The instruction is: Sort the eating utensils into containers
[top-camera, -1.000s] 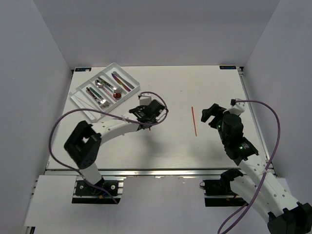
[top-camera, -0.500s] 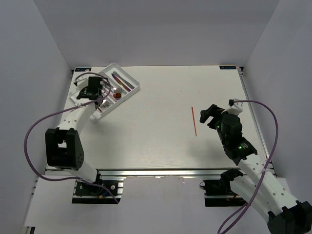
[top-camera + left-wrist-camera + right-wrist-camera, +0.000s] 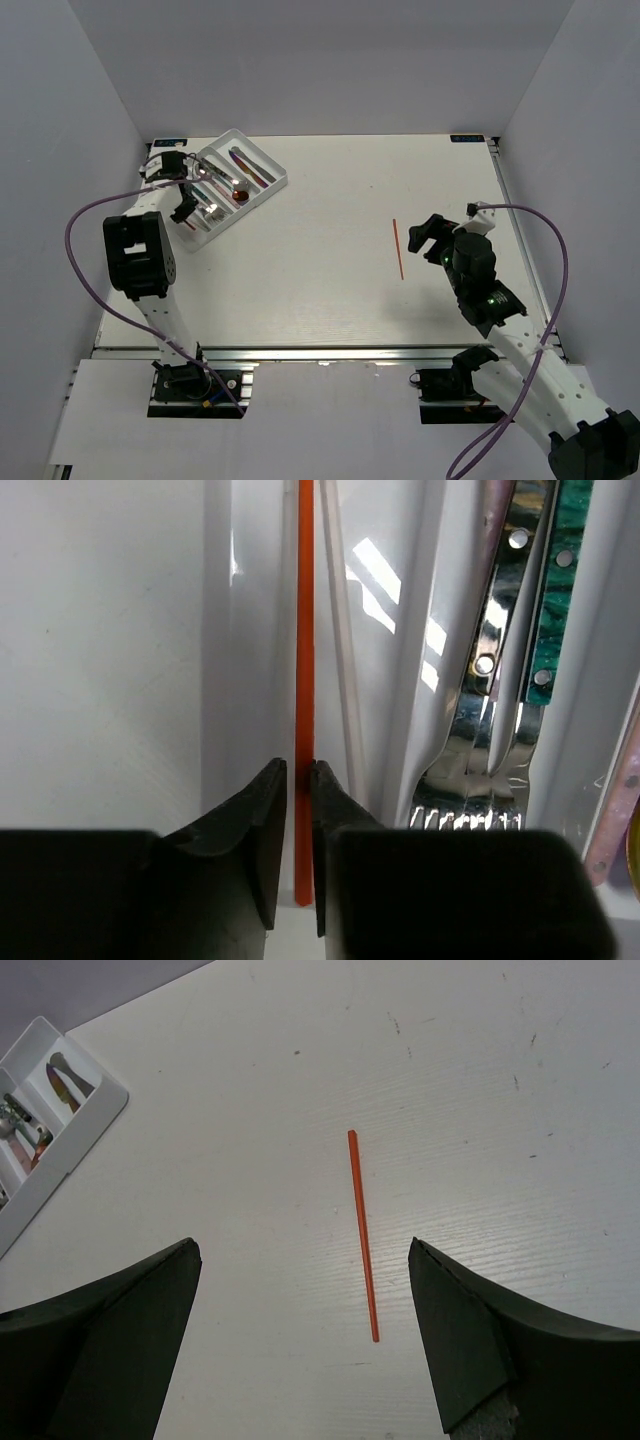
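Observation:
The white cutlery tray (image 3: 283, 180) stands at the far left and holds silver, iridescent and gold-red utensils. My left gripper (image 3: 187, 208) is low over its leftmost compartment. In the left wrist view the left gripper (image 3: 300, 770) is opening around a thin red stick (image 3: 305, 630) that runs along that compartment. A white stick (image 3: 340, 650) lies beside it, with green-handled forks (image 3: 500, 730) one slot over. A second red stick (image 3: 398, 248) lies on the table right of centre. My right gripper (image 3: 432, 232) hovers open just right of that stick (image 3: 361, 1230), which lies ahead between the jaws of the gripper (image 3: 302, 1245).
The tray shows at the upper left of the right wrist view (image 3: 70, 1150). White walls enclose the table on three sides. The left arm's purple cable (image 3: 85, 225) loops over the table's left edge.
My left arm swung from the table's middle to the tray, then to its leftmost compartment, carrying the red stick. My right gripper has barely moved.

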`<action>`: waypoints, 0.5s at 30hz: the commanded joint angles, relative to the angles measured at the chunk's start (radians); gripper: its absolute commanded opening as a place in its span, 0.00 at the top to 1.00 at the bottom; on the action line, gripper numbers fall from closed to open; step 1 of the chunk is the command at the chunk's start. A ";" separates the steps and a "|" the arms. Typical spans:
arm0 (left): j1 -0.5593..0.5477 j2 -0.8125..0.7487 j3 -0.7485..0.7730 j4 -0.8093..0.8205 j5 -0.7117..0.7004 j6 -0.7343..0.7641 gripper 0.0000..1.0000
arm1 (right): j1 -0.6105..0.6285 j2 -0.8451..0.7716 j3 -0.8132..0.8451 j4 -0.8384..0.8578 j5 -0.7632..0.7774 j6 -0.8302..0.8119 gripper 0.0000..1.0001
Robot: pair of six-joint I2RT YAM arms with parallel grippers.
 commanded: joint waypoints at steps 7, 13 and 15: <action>0.012 -0.073 0.028 0.022 0.093 0.013 0.12 | -0.007 0.082 0.010 0.075 -0.040 -0.032 0.11; -0.001 -0.253 -0.018 0.008 0.182 0.039 0.02 | -0.005 0.317 0.124 0.001 -0.080 -0.067 0.11; -0.036 -0.369 -0.085 0.024 0.211 0.070 0.02 | -0.005 0.453 0.182 -0.075 -0.078 -0.075 0.12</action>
